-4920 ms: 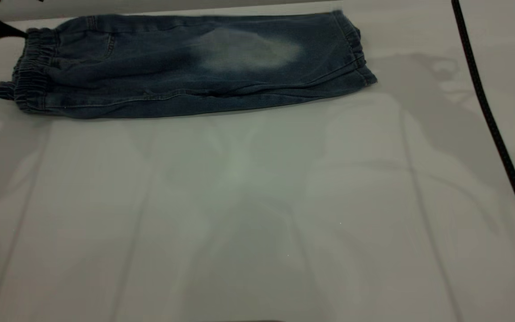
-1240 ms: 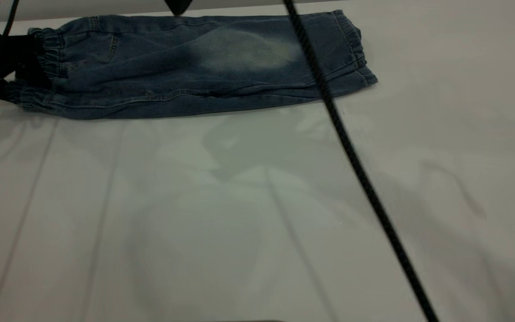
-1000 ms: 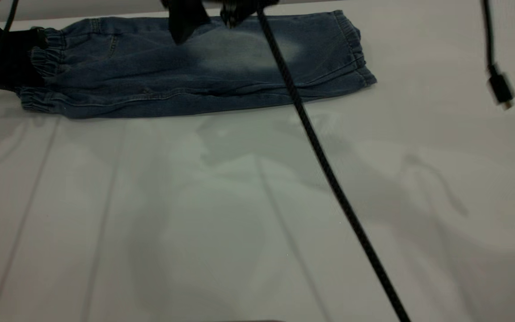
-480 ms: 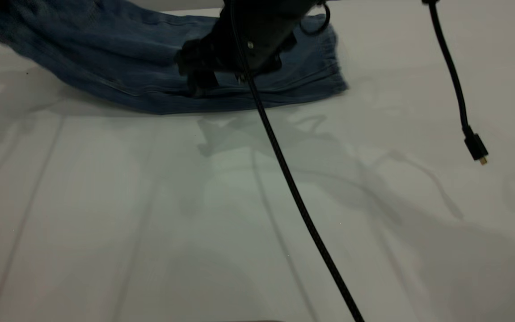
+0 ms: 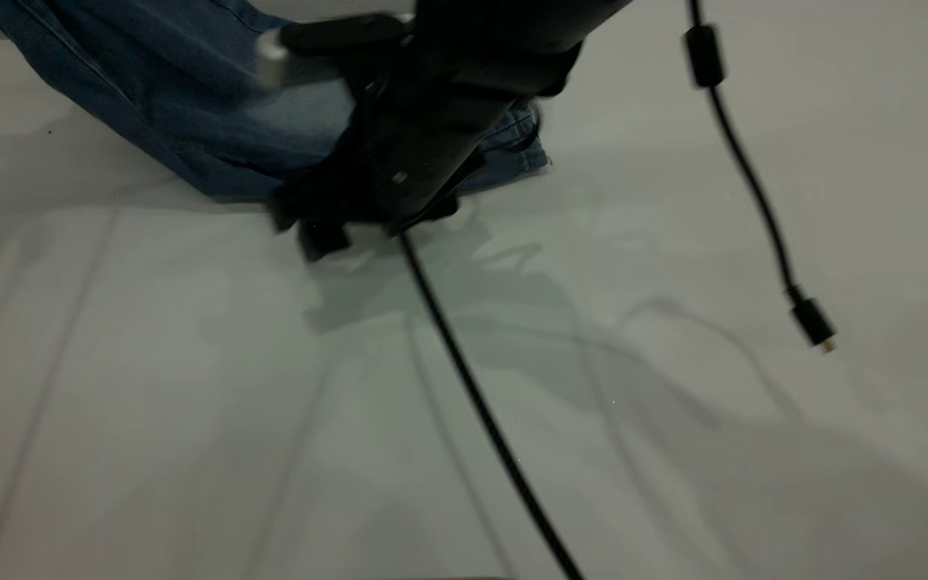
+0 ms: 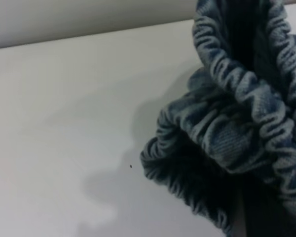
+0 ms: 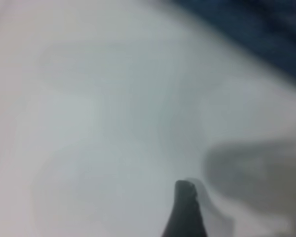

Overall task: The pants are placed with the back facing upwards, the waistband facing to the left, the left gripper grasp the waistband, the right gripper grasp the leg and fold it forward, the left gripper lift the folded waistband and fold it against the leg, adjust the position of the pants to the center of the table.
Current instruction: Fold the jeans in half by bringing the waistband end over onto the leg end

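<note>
We see the pants [image 5: 190, 105] near the tabletop [image 5: 190, 403] far edge, long axis slanting upward to the far-left corner, no longer flat. Waistband [image 6: 237, 133] hangs lifted. Right gripper [image 5: 327, 229] now covers the leg [image 5: 512, 153]; we cannot tell either gripper's closure.

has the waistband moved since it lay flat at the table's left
Yes. The waistband has been lifted off the table, and the pants have been drawn leftward.

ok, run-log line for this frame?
blue denim shorts: gathered waistband end lifted off white table | right gripper: low, at shorts' near edge | left gripper: unseen
</note>
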You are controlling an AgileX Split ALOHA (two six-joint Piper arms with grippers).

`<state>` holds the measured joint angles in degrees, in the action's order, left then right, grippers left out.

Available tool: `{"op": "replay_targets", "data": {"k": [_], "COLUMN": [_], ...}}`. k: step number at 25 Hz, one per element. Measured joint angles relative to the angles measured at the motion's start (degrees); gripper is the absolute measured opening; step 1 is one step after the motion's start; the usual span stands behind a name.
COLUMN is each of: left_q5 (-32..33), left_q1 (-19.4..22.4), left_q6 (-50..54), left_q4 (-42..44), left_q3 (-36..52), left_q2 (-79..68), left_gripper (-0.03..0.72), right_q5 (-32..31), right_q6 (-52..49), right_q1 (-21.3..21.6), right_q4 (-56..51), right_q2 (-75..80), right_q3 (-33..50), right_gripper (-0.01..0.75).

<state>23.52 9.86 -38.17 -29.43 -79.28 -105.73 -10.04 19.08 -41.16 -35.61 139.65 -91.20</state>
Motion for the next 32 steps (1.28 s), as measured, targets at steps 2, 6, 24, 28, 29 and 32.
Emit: {"op": "replay_targets", "data": {"k": [2,6,24,28,29,32], "left_q5": [0.13,0.24,6.54,7.11,7.11,7.26], "left_q1": [-1.10,-3.58,-8.30,-10.19,-10.46,-11.23], "left_q6": [0.00,-0.29,-0.28,-0.28,-0.28,-0.28], "left_q4": [0.10,0.11,0.22,0.28,0.28,0.28], "left_q3": [0.00,0.00,0.00,0.00,0.00,0.00], "left_q2": [0.00,0.00,0.00,0.00,0.00,0.00], "left_gripper": [0.106,0.106,0.106,0.106,0.106,0.106], "right_q5": [0.17,0.03,18.43,22.48,22.50,21.38], "right_q6": [0.36,3.84,11.77,11.77,11.77,11.77], "right_q1": [-1.45,-2.44,4.58,4.58,4.58,4.58], "right_q4": [0.00,0.00,-0.54,-0.94,-1.10,-2.31], "right_q2": [0.18,0.05,-0.23,2.55,3.32,5.33], "right_q3": [-0.05,-0.05,-1.19,-1.19,-1.19,-1.19], "right_gripper": [0.468,0.465,0.465,0.465,0.465,0.465]}}
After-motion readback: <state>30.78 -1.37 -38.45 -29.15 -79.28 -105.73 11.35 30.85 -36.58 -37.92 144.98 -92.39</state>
